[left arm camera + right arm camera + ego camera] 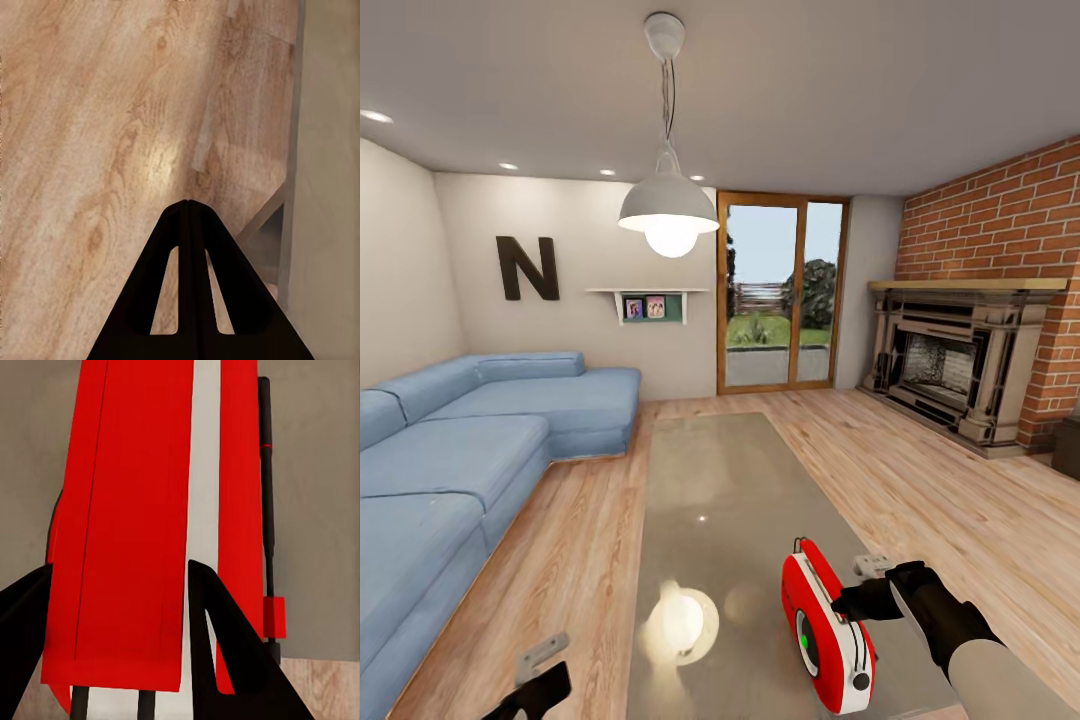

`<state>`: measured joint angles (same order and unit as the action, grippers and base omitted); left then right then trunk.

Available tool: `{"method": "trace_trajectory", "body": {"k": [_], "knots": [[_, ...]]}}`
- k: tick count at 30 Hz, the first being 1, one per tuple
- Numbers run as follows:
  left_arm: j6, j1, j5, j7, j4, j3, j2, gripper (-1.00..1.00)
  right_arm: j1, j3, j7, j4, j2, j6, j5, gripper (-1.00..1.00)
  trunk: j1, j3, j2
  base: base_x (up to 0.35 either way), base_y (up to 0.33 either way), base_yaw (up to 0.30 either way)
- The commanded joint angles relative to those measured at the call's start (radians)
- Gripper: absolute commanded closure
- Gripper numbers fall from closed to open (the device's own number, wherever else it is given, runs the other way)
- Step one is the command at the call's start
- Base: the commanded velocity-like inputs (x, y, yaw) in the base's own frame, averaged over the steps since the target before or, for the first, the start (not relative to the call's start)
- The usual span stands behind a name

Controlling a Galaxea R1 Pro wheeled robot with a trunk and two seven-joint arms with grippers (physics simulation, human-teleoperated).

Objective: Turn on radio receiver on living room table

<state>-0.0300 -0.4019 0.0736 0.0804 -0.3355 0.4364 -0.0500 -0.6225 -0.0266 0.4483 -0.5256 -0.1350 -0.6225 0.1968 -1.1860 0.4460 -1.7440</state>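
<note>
Right jaws: the right gripper [857,598] is spread wide, straddling the radio receiver [826,628]; contact unclear.
Radio receiver: standing on edge near the table's [710,480] near right corner.
Handling: probably light, rigid and smooth, so it may tip or slide on the glossy top.
Hold: across the red handle on top.
Left jaws: the left gripper [189,206] is pressed together, empty, above the wood floor [82,150] beside the table's left edge.

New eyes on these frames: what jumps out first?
The red radio receiver stands on edge at the near end of the glossy table, with the right gripper at its top edge. Behind it, a white pendant lamp hangs mid-room, a blue sofa on the left, a brick fireplace on the right.
</note>
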Motion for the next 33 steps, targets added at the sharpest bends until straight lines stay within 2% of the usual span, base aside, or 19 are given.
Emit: {"method": "trace_trajectory", "body": {"k": [1, 10, 33], "knots": [[-0.001, 0.0, 0.0, 0.001, 0.0, 0.0, -0.003, 1.0, 0.0, 0.0, 0.0, -0.001, 0.0, 0.0, -0.005, 1.0, 0.0, 0.0, 0.0, 0.017, 0.0, 0.0], [0.002, 0.0, 0.0, 0.001, 0.0, 0.0, -0.004, 1.0, 0.0, -0.001, 0.0, 0.0, 0.0, 0.0, -0.005, 1.0, 0.0, 0.0, 0.0, 0.183, 0.066, 0.0], [-0.002, 0.0, -0.001, -0.003, 0.001, 0.001, -0.001, 1.0, 0.0, -0.001, 0.0, -0.001, 0.0, 0.003, -0.006, 1.0, -0.008, 0.006, -0.014, 0.004, 0.001, 0.0]]}}
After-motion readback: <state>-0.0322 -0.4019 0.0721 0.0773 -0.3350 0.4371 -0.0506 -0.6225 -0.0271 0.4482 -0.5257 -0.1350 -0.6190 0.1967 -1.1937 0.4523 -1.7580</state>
